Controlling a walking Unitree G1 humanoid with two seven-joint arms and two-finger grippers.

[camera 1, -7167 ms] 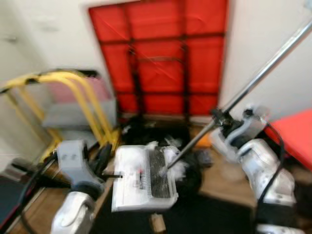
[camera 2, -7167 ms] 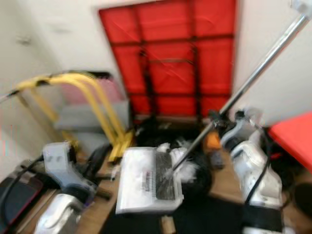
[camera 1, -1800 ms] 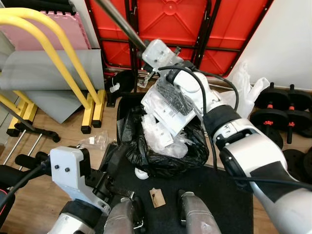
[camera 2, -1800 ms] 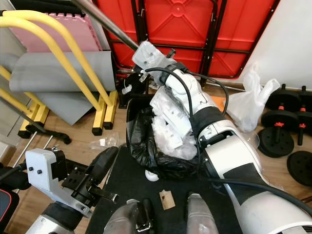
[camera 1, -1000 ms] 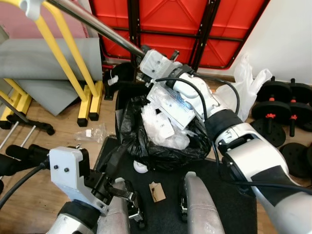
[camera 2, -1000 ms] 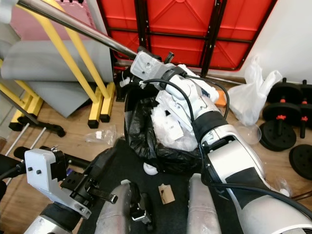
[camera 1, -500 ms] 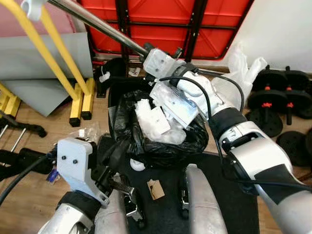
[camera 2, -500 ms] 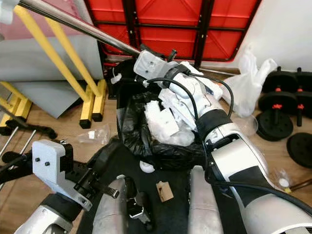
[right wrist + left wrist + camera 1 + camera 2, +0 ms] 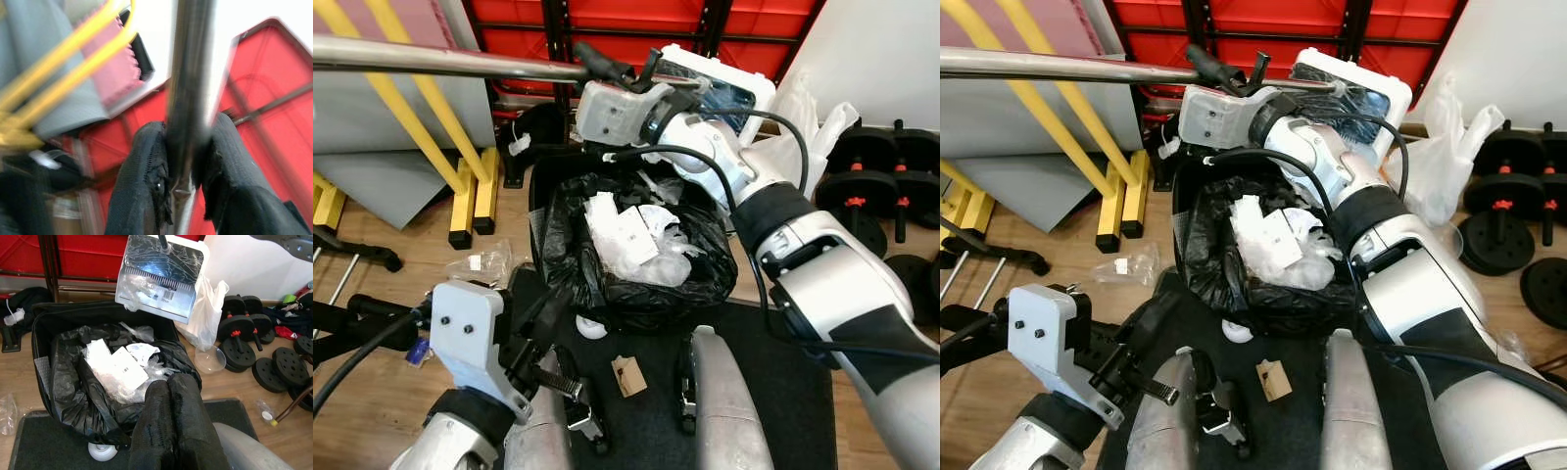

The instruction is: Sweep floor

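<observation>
- Bin bag (image 9: 636, 284), black and open-mouthed, sits on the floor straight ahead, already holding white plastic wrappers (image 9: 120, 367) and paper scraps.
- Dustpan (image 9: 159, 276), white and long-handled, hangs tilted above the bag's far rim, with some clear film clinging to its tray.
- Metal handle (image 9: 1067, 67) of the dustpan runs nearly level toward the robot's left.
- Right gripper (image 9: 186, 166) pinches that handle between both black fingers, just above the bag.
- Left gripper (image 9: 171, 421) hovers low near the bag's near edge, fingers pressed together, holding nothing.
- Emptying well probably means keeping the tray's lip over the bag's mouth and tipping steeply enough to shed the clinging film.
- Cardboard scrap (image 9: 628, 376) lies on the dark mat nearby.
</observation>
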